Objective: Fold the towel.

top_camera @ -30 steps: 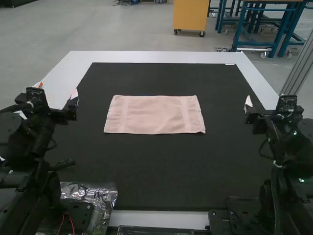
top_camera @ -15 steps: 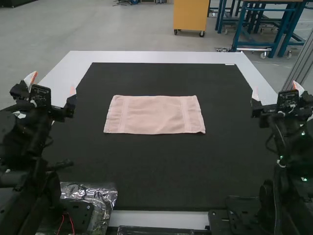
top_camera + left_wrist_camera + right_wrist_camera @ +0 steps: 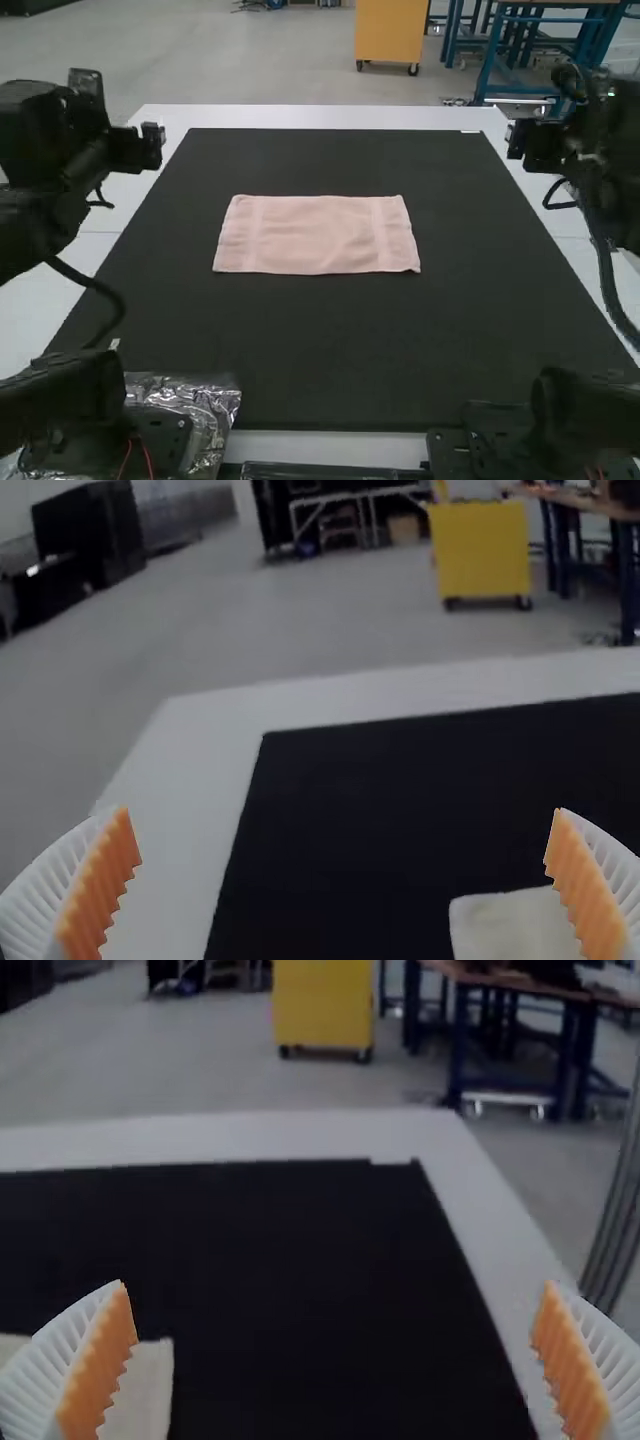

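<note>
In the high view my left gripper [image 3: 140, 148] hangs over the table's left side, and my right gripper [image 3: 530, 145] is over its right side, both well apart from the towel. The pink towel [image 3: 318, 235] lies flat as a wide rectangle on the dark mat; whether it has layers I cannot tell. In the left wrist view my left gripper [image 3: 345, 880] is open, with a corner of the towel [image 3: 505, 925] beyond its fingers. In the right wrist view my right gripper [image 3: 332, 1360] is also open, with another towel corner [image 3: 145, 1385] in sight.
The dark mat [image 3: 330, 350] covers most of the white table [image 3: 330, 117]. Crumpled clear plastic [image 3: 210, 410] lies at the near left beside the left arm's base. A black bar [image 3: 320, 470] runs along the near edge.
Both arms have risen from low at the sides, their grippers now higher and farther forward over the table's side edges. The towel has not moved.
</note>
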Available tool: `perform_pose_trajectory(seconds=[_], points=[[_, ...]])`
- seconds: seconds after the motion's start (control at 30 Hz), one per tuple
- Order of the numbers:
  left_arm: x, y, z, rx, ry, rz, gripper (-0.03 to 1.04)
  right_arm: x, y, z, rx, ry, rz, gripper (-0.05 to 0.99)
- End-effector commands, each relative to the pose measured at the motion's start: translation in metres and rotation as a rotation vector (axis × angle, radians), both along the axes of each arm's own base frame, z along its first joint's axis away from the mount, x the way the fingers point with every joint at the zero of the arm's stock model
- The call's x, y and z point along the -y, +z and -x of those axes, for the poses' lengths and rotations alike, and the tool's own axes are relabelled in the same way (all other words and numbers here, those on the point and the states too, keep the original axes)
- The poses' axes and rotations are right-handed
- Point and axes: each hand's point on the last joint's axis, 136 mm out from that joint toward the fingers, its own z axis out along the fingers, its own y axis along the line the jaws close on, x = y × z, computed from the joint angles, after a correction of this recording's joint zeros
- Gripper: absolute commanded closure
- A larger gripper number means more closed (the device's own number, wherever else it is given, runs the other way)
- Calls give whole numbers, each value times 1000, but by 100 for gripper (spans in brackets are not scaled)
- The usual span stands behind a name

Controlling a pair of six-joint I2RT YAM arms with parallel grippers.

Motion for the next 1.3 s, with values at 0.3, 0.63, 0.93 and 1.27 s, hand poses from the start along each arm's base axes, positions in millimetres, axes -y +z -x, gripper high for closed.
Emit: perform_pose_trajectory(seconds=[0.3, 0.63, 0.93, 1.27], points=[[-16, -119, -50, -320, 65, 76, 5, -44, -132, -34, -410, 144, -152, 6], [10, -168, -69, -389, -8, 59, 5, -83, -189, -43, -479, 155, -53, 2], [22, -211, -91, -474, -29, 57, 5, -111, -220, -62, -523, 189, -16, 2], [21, -224, -129, -457, -27, 54, 5, -123, -227, -104, -472, 195, -19, 3]])
